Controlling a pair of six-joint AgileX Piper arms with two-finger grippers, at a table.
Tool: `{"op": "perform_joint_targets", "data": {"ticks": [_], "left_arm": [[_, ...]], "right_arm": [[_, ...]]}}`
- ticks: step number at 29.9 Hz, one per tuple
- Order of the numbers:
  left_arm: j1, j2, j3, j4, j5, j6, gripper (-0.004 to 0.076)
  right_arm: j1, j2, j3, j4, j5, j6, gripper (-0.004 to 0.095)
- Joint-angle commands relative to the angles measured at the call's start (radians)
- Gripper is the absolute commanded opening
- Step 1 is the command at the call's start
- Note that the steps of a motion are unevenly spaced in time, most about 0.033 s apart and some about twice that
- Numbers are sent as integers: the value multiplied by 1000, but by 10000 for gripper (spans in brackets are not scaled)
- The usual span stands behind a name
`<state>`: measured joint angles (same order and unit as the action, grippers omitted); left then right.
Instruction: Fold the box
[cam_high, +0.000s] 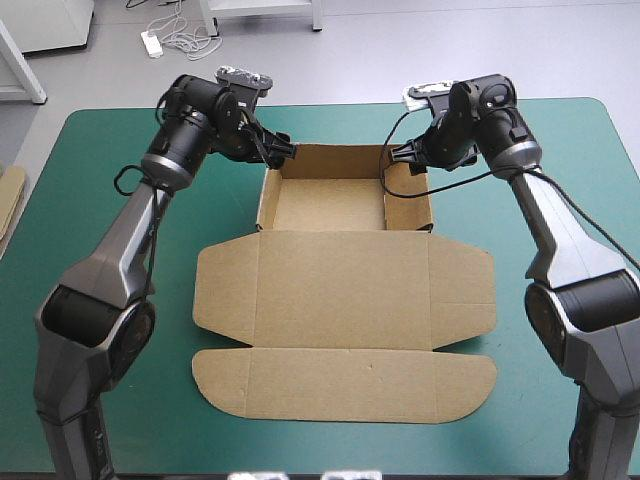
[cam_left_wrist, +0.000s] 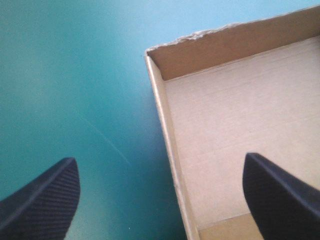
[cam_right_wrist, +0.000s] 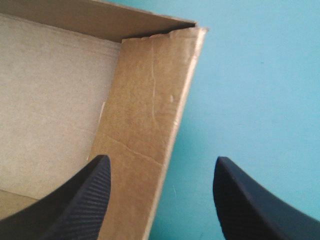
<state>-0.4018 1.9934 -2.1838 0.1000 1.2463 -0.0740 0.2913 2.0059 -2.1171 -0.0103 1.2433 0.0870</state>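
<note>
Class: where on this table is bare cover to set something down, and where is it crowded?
Bare: the strip between the box's flat lid and the table's near edge; the far right corner; the far left corner. Crowded: the tray's far corners, where the open left gripper and right gripper each hover above a side wall.

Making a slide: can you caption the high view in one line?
Lid flat, tray walls up: the left gripper and right gripper, both open, hover above the box's side walls.

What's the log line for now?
box: tray up, lid flat | left gripper: open above left wall | right gripper: open above right wall
</note>
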Motion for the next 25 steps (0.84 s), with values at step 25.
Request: {"op": "perform_joint_targets", "data": {"ticks": [25], "left_arm": [[-22,-1162,713,-32,45,33,536]], "right_arm": [[-4,-262,-37,-10,1,-53,534]]}}
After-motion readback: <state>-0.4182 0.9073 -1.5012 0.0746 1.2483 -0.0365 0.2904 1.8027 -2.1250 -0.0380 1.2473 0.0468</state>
